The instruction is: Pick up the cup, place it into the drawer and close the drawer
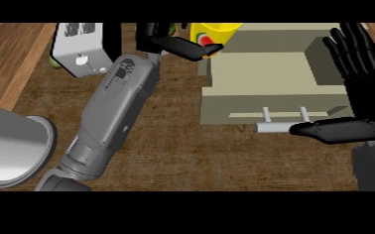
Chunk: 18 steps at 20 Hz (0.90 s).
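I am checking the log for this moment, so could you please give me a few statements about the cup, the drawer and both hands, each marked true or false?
1. The left hand is curled round the yellow cup. True.
2. The drawer is shut. False: it is pulled open, its inside showing.
3. The cup already lies in the drawer's middle. False: it is held at the drawer's far left corner.
4. The right hand is open, fingers straight, at the view's right edge. True.
5. The right hand's thumb is near the drawer handle. True.
6. A toaster sits right of the drawer. False: it is at the upper left.
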Each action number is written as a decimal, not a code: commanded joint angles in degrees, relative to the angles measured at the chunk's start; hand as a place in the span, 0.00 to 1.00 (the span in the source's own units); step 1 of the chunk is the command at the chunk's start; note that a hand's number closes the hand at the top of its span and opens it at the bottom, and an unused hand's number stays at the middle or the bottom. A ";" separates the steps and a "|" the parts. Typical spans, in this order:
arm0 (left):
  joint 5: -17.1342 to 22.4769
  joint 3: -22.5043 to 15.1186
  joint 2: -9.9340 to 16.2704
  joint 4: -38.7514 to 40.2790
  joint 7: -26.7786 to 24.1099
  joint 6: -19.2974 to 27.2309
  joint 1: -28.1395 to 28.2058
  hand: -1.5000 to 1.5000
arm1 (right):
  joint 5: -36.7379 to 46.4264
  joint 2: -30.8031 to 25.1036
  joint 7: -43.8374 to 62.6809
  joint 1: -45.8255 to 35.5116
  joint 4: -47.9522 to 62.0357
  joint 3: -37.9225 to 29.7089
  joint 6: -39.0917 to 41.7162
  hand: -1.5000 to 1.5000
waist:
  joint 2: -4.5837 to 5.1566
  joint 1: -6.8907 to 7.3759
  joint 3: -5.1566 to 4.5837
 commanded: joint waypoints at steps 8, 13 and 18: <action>5.47 -8.81 -0.19 19.23 10.61 12.12 -17.20 1.00 | -1.40 -0.15 0.00 -2.69 0.08 0.53 1.34 0.00 | 1.09 -3.99 0.06; 7.89 -12.22 -0.20 25.37 11.29 9.90 -18.76 1.00 | -2.42 -0.53 -0.56 -3.74 2.07 -0.26 2.08 0.00 | 1.61 -5.28 0.08; 7.81 -18.37 -0.20 28.77 13.85 6.62 -17.55 1.00 | -1.38 0.40 -2.03 -3.89 1.37 2.45 3.08 0.00 | 2.33 -8.75 0.14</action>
